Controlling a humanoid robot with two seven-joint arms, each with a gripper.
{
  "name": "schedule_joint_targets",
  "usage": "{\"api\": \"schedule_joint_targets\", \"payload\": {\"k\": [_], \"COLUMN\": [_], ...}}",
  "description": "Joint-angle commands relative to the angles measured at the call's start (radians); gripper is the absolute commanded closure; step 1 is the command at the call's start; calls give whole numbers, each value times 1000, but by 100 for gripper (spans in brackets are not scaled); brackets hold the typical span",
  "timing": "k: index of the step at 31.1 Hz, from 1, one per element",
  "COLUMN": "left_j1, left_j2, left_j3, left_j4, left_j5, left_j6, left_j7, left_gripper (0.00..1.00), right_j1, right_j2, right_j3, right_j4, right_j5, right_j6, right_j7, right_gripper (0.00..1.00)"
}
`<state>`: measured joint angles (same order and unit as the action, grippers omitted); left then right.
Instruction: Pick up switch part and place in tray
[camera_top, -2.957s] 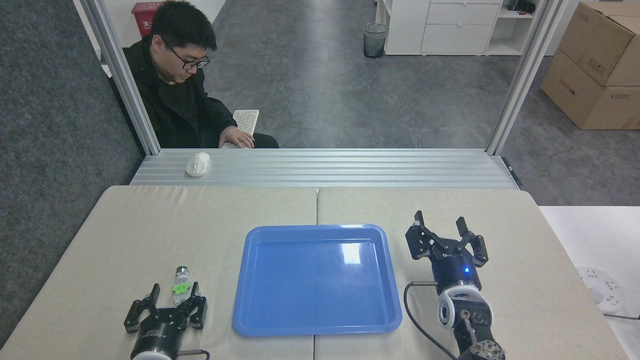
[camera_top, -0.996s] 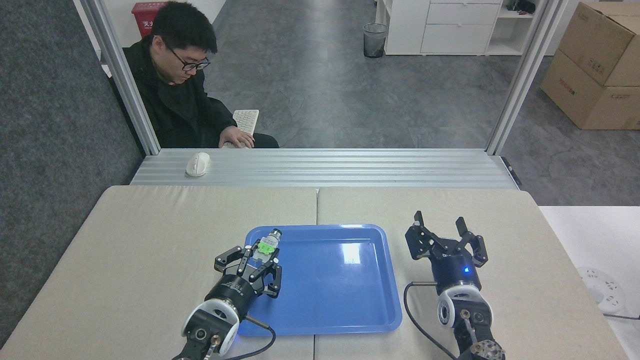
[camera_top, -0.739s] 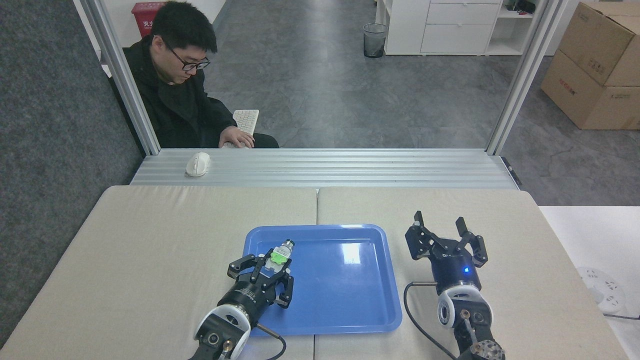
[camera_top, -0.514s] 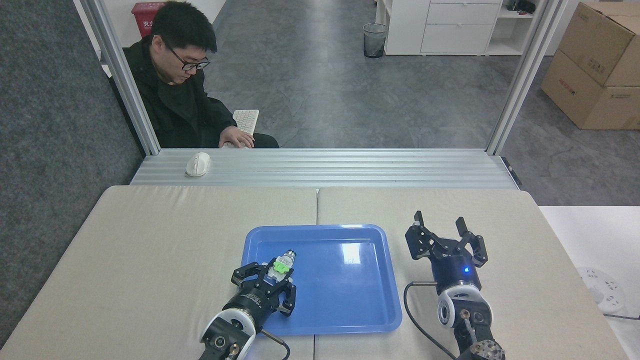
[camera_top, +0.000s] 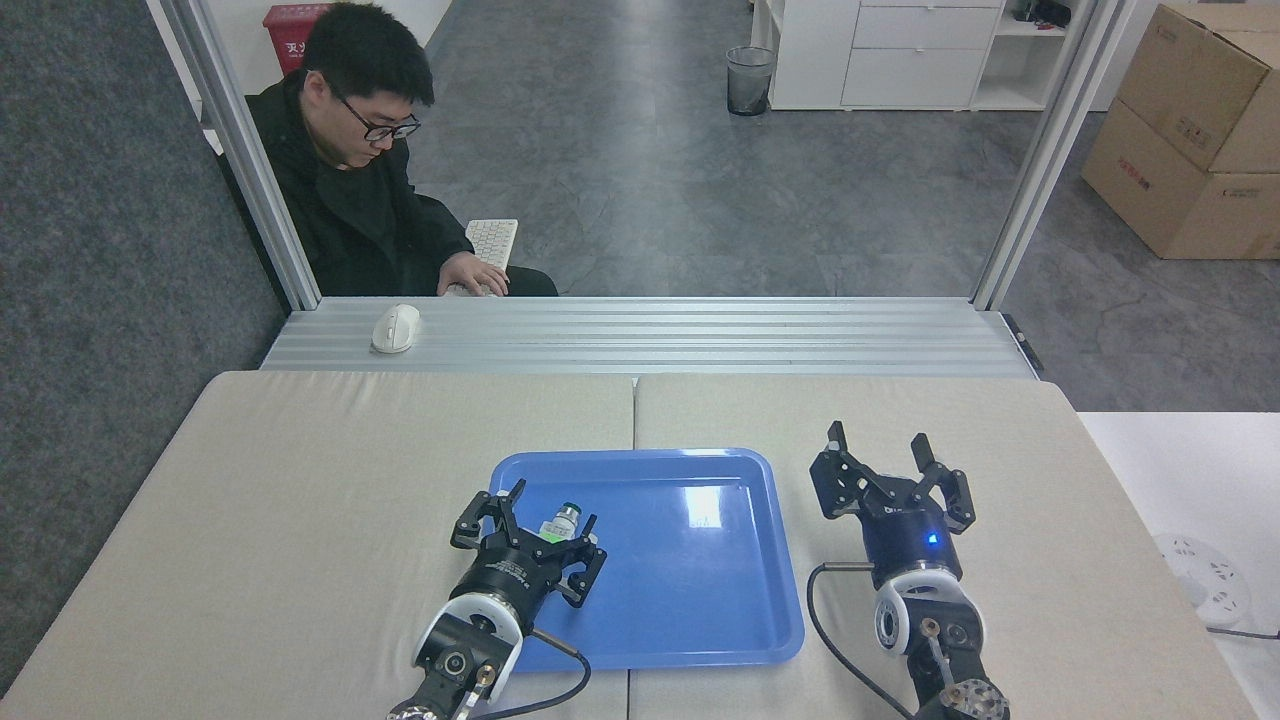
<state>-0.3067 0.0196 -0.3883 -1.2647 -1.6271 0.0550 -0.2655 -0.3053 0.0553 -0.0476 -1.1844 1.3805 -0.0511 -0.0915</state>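
The switch part (camera_top: 559, 521) shows as a small white piece with a dark tip, in the left part of the blue tray (camera_top: 690, 590). It sits between the spread fingers of my left gripper (camera_top: 553, 508), which is open over the tray's left side. The fingers do not seem to press on the part; whether it rests on the tray floor I cannot tell, since the gripper body hides its lower end. My right gripper (camera_top: 878, 438) is open and holds nothing, held above the table just right of the tray.
A person (camera_top: 355, 170) sits behind the far rail with a hand at a keyboard (camera_top: 492, 240). A white mouse (camera_top: 395, 327) lies on the metal rail. A white power strip (camera_top: 1200, 580) lies at the right edge. Cardboard boxes (camera_top: 1190, 130) stand far right.
My left gripper carried the switch part from the table's left side over into the tray, lowered, and has now opened its fingers around the part. The right arm has not moved.
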Motion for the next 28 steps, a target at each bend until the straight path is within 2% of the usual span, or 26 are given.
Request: {"api": "schedule_joint_targets", "payload": {"k": [1, 6, 13, 19, 28], "left_j1": [-17, -14, -22, -11, 3], "left_j2": [-6, -4, 8, 29, 56], "left_j3": [-12, 68, 249, 302, 330], "left_j4": [-74, -71, -42, -42, -50], "left_j5": [3, 15, 148, 213, 214], "left_j6": [20, 111, 101, 108, 100], "left_j7": [3, 54, 77, 178, 189], "left_gripper": [5, 1, 1, 1, 1], "right_j1": [-1, -1, -1, -1, -1], "right_j2": [1, 1, 1, 1, 0], "right_j3": [0, -2, 0, 0, 0], "right_j4": [0, 0, 0, -1, 0], "right_j5": [-1, -1, 0, -1, 0], "right_j6": [0, 0, 0, 0, 0], "right_j7": [-1, -1, -1, -1, -1], "right_gripper": [0, 0, 0, 0, 0]}}
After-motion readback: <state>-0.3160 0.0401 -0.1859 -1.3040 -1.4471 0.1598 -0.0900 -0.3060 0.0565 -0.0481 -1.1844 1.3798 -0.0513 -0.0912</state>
